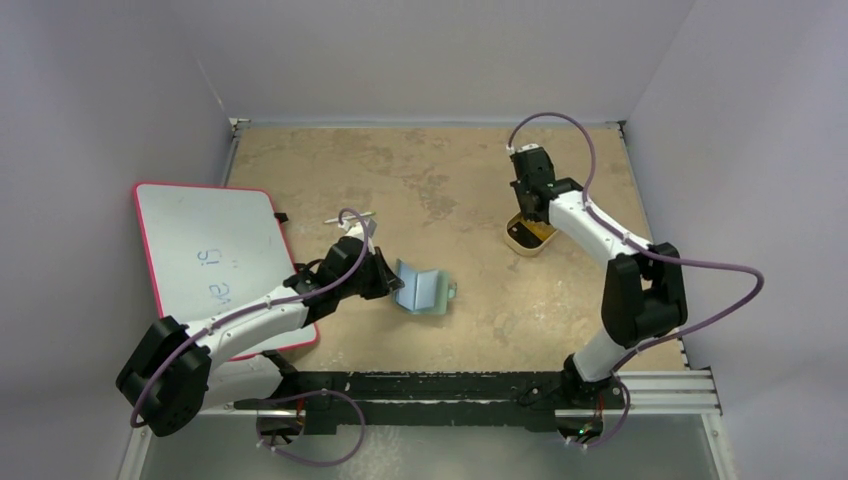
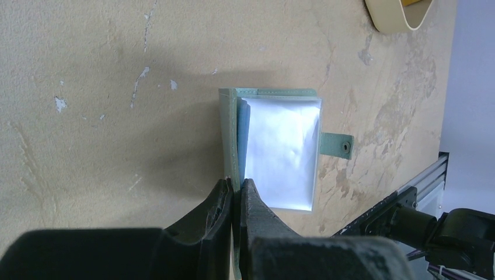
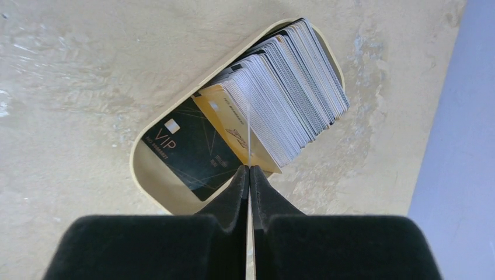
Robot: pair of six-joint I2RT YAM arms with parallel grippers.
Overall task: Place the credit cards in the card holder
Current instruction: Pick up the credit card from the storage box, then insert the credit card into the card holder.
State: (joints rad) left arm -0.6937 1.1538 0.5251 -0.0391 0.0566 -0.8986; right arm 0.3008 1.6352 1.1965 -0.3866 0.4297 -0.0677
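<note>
Right gripper [image 3: 249,170] pinched shut on thin credit card [image 3: 248,131], edge-on above tan oval tray [image 3: 150,175] | left gripper [image 2: 234,188] clamped on grey-green fabric card holder [image 2: 274,146], left of tray

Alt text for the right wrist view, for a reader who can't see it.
The right gripper is shut on one thin card, seen edge-on, above a tan oval tray on the beige table. The tray holds a leaning stack of cards, a black VIP card and a gold card at its front.
</note>
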